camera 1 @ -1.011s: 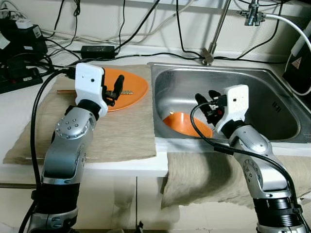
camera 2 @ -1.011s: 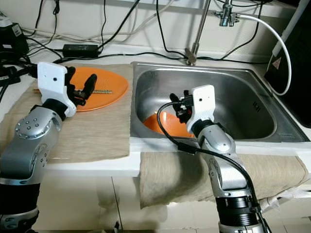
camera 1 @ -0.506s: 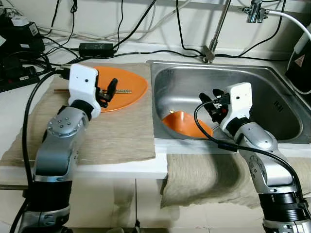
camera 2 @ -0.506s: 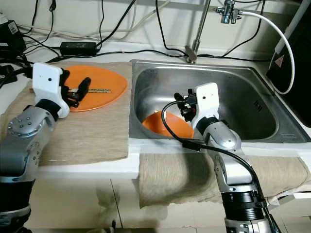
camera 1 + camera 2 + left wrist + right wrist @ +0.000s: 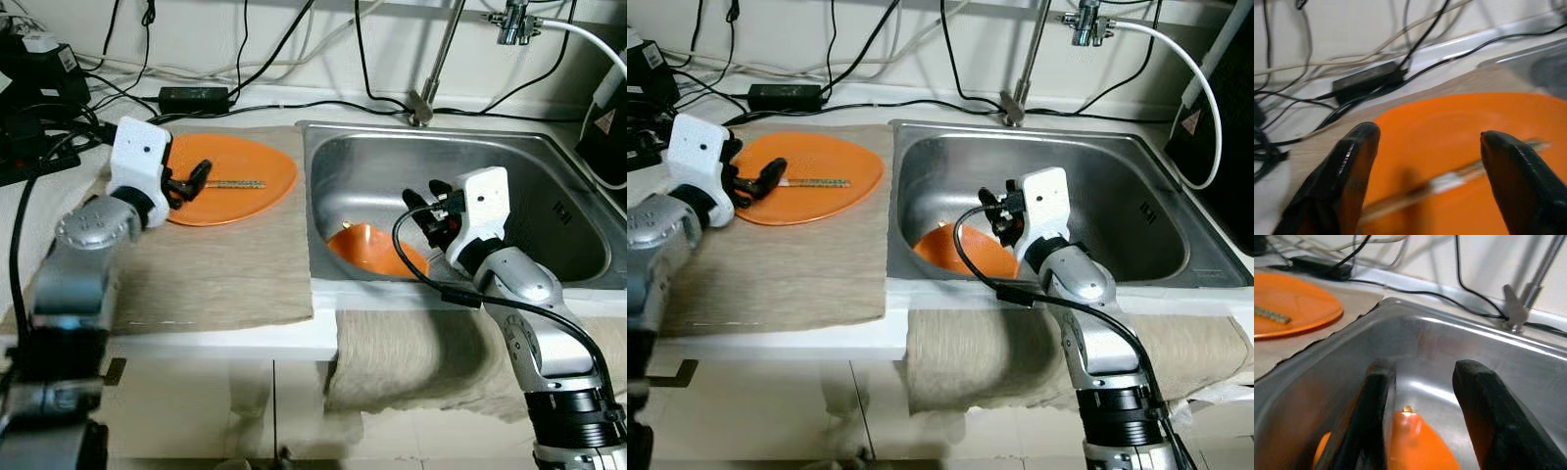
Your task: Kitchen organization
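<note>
An orange plate (image 5: 240,176) lies on a beige cloth (image 5: 216,274) left of the sink, with a thin stick-like utensil (image 5: 238,184) across it. My left gripper (image 5: 188,174) hovers open over the plate's left part; in the left wrist view the utensil (image 5: 1449,182) lies between the spread fingers (image 5: 1354,166). A second orange dish (image 5: 377,257) leans against the near wall of the steel sink (image 5: 529,166). My right gripper (image 5: 424,198) is open well above it, the dish (image 5: 1415,440) showing between its fingers (image 5: 1484,406).
The faucet (image 5: 436,69) rises behind the sink. A black power adapter (image 5: 196,99) and many cables run along the back wall, with black devices at far left (image 5: 34,83) and far right (image 5: 602,127). Another cloth (image 5: 431,362) hangs over the counter front.
My left arm has swung back to the left, its gripper sliding from the plate's middle to its left part. The right arm has barely moved.
</note>
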